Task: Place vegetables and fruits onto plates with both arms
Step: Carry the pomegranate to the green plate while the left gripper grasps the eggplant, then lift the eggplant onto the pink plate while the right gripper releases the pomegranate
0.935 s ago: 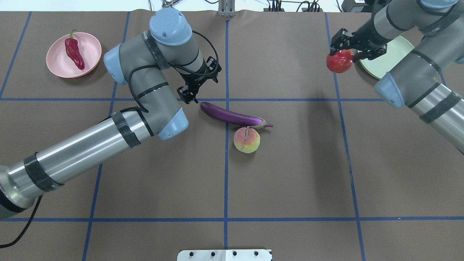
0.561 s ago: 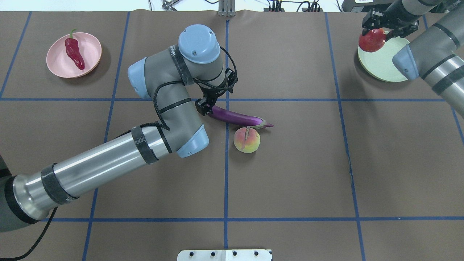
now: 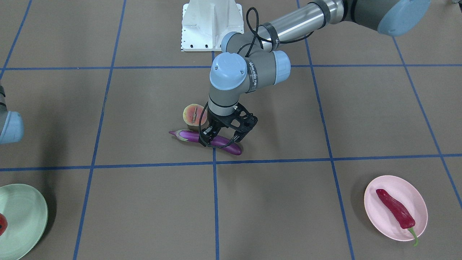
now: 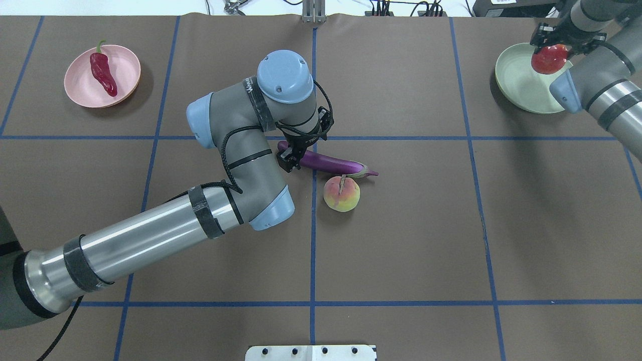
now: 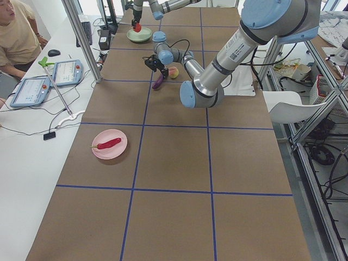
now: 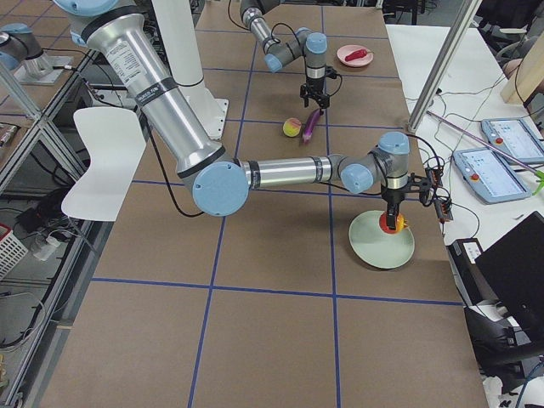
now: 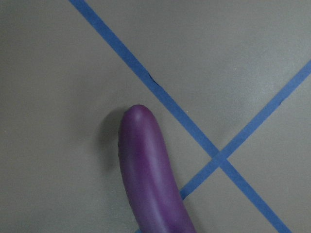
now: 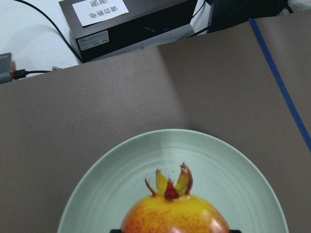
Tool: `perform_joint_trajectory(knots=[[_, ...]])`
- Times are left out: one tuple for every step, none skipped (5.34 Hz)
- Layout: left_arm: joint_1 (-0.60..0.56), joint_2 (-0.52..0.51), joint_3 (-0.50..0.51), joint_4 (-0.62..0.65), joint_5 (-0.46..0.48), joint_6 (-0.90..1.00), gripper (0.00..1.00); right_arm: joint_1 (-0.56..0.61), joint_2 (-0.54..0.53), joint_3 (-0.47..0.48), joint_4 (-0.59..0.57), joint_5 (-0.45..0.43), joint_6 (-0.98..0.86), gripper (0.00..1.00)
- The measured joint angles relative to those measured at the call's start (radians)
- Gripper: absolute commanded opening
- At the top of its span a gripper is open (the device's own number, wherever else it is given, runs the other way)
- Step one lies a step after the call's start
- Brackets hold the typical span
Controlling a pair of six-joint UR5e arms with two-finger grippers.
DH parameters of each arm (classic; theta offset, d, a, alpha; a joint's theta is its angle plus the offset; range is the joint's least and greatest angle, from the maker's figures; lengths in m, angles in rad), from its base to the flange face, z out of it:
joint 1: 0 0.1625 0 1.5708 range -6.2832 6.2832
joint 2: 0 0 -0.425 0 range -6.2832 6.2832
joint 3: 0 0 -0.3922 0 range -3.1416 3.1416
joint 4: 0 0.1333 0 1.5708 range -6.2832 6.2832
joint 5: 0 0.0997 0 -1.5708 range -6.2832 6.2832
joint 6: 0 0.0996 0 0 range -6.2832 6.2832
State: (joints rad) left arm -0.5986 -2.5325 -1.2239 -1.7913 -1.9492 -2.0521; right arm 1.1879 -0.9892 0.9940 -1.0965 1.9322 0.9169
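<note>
The purple eggplant point(image 4: 336, 163) lies mid-table with the peach point(image 4: 341, 194) touching its capped end. My left gripper point(image 4: 296, 155) is open, low over the eggplant's blunt end point(image 7: 146, 179), with a finger on either side point(image 3: 221, 139). The red chili point(image 4: 103, 74) lies in the pink plate point(image 4: 125, 75) at the far left. My right gripper point(image 4: 552, 47) is shut on the pomegranate point(image 4: 549, 58) and holds it just above the mint plate point(image 4: 516, 80). The right wrist view shows the pomegranate's crown point(image 8: 171, 184) over the plate point(image 8: 121, 184).
The white base block point(image 3: 209, 25) stands at the robot's edge of the table. Blue tape lines point(image 4: 313, 250) grid the brown mat. An operator point(image 5: 16, 32) and tablets point(image 5: 65, 70) are at a side bench. A black box point(image 8: 131, 24) sits beyond the mint plate.
My left arm swung right and came down, its gripper now straddling the eggplant's blunt end. My right arm carried the pomegranate from left of the mint plate to over it.
</note>
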Motion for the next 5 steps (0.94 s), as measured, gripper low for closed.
perform_joint_trajectory(knots=[[0.002,-0.001,0.03,-0.02,0.001,-0.043,0.99,-0.006,-0.003,-0.018,0.02,-0.02,-0.002,1.0],[0.005,-0.004,0.059,-0.056,0.001,-0.065,0.95,-0.004,-0.005,-0.016,0.03,-0.028,-0.014,1.0],[0.011,-0.01,0.094,-0.094,0.01,-0.073,0.22,0.003,-0.008,0.003,0.032,-0.022,-0.032,1.0],[0.018,-0.017,0.116,-0.115,0.022,-0.075,0.0,0.009,-0.014,0.035,0.03,-0.012,-0.038,1.0],[0.016,-0.024,0.12,-0.118,0.025,-0.073,0.0,0.013,-0.027,0.077,0.025,0.017,-0.038,1.0]])
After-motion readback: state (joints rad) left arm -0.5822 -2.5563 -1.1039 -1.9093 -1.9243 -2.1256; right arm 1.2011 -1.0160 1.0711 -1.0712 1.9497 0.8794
